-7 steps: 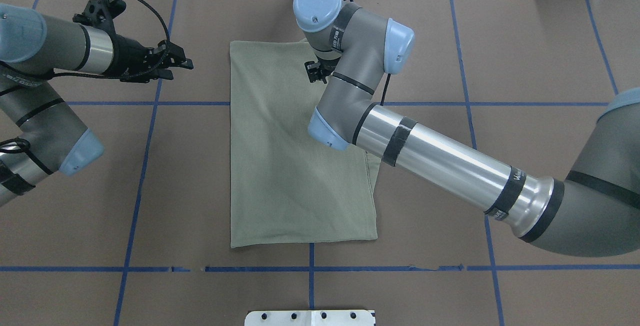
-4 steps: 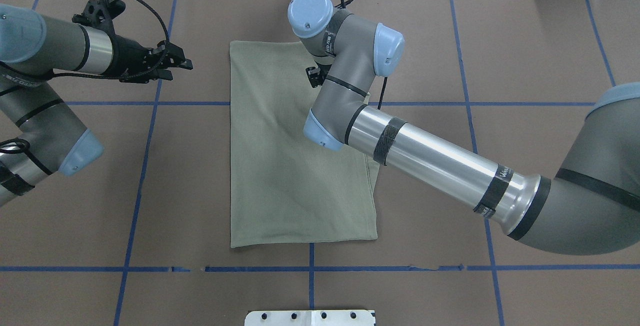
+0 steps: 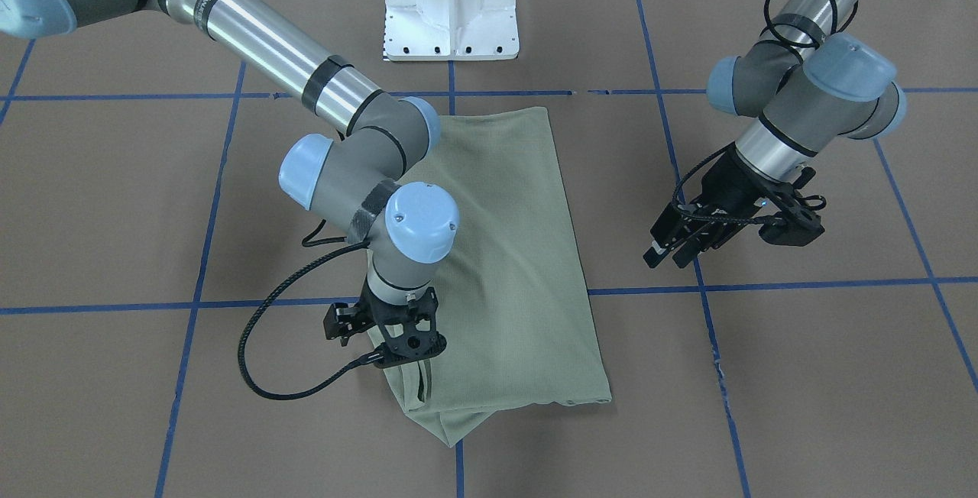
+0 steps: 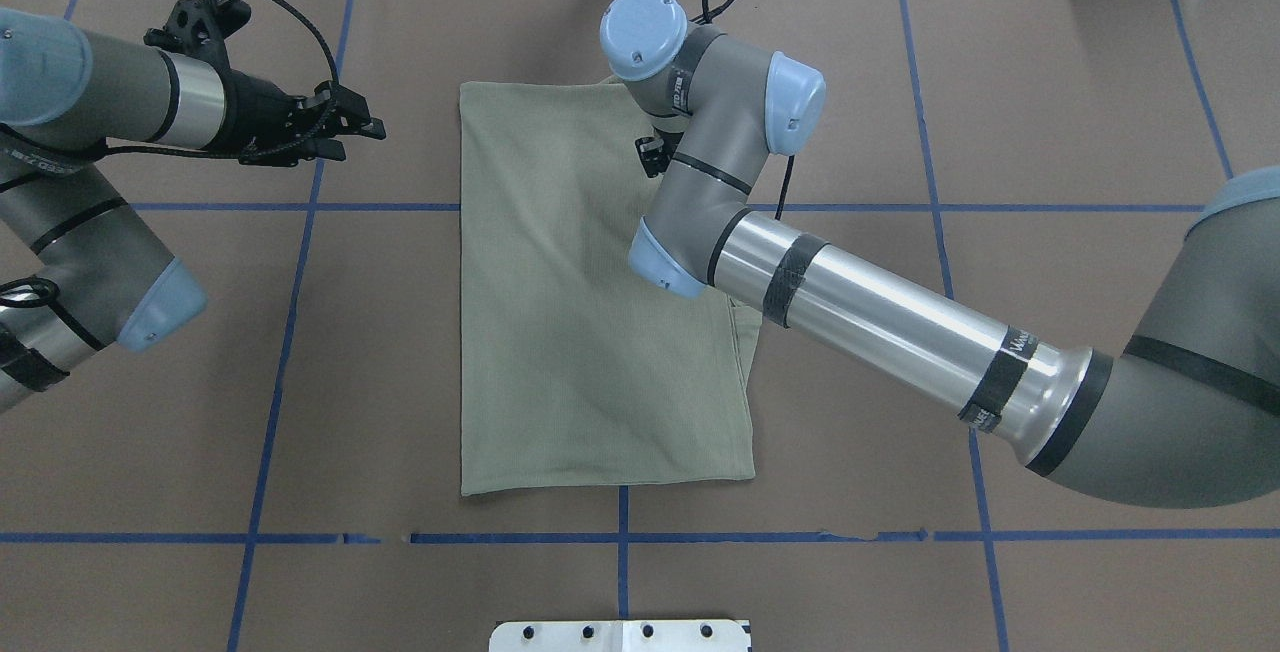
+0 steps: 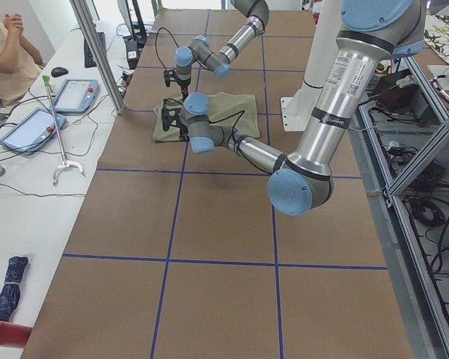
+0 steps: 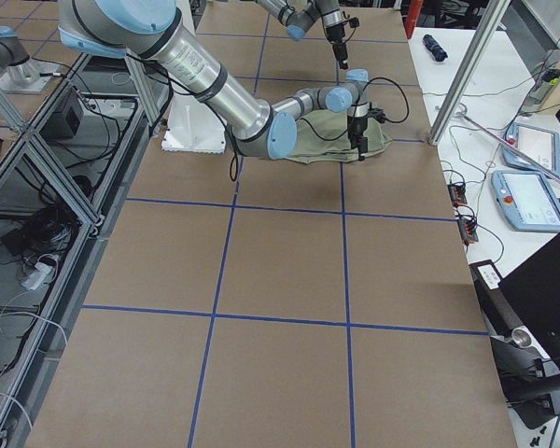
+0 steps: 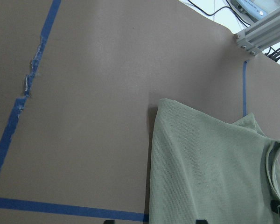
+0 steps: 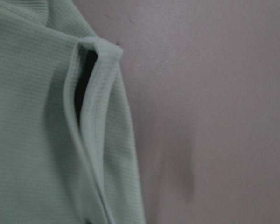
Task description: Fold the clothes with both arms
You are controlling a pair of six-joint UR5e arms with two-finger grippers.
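Swinging back toward the right since a moment ago, my right arm [image 4: 880, 317] has carried its wrist a little nearer the right edge of the sage-green shirt [image 4: 580, 332], while the shirt itself and my left gripper [image 3: 666, 252] have kept their places. The shirt lies folded to a long rectangle in the middle of the brown table [image 4: 1050, 132], one short edge near my base, the other far. My right gripper [image 3: 403, 345] points straight down on the far right corner, where the cloth bunches into a loose point. The wrist camera there sees a hemmed edge [image 8: 91, 107] curling open beside bare table. My left gripper hangs over bare table well to the left of the shirt's far end, its fingers parted and holding nothing. Whether my right fingers are closed on the cloth I cannot tell: the gripper body covers them from the front, my own wrist and forearm hide them from overhead, and in both side views they are too small to read.
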